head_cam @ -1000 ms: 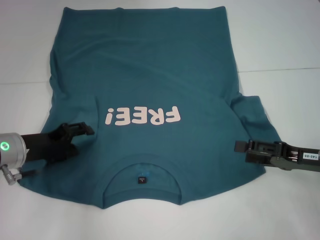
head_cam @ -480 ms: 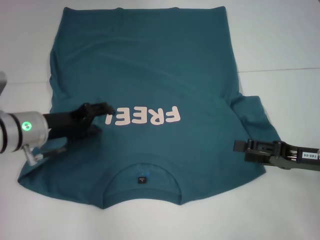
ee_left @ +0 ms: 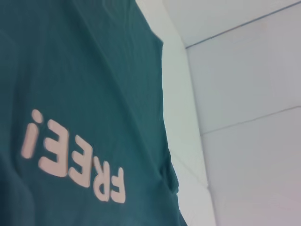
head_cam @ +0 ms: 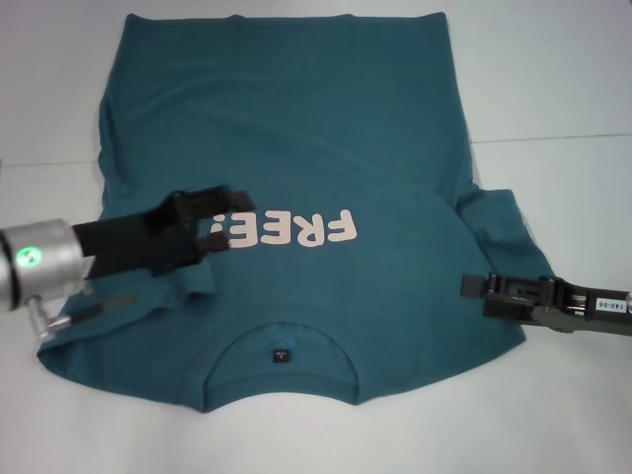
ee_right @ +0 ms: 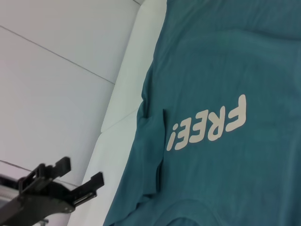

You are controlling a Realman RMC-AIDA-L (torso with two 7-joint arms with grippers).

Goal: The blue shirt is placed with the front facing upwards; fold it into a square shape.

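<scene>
The blue shirt (head_cam: 326, 128) lies flat on the white table, its collar (head_cam: 281, 341) nearest me and the pink "FREE!" lettering (head_cam: 301, 230) facing up. My left gripper (head_cam: 223, 219) is over the left end of the lettering, open and raised above the shirt, and a flap of cloth (head_cam: 196, 283) lies under it. In the left wrist view, shirt (ee_left: 84, 94) and lettering (ee_left: 75, 165) show, but no fingers. My right gripper (head_cam: 476, 296) rests at the right sleeve (head_cam: 504, 232). Its fingers (ee_right: 96, 180) stand apart with nothing between them.
The white table (head_cam: 553, 89) runs around the shirt on all sides, with a thin seam line (head_cam: 553, 138) across it at the right. The shirt's hem (head_cam: 286, 18) reaches the far edge of the head view.
My left gripper has moved right and away from me, from the left shoulder area to the "!" of the lettering. The right arm has stayed still.
</scene>
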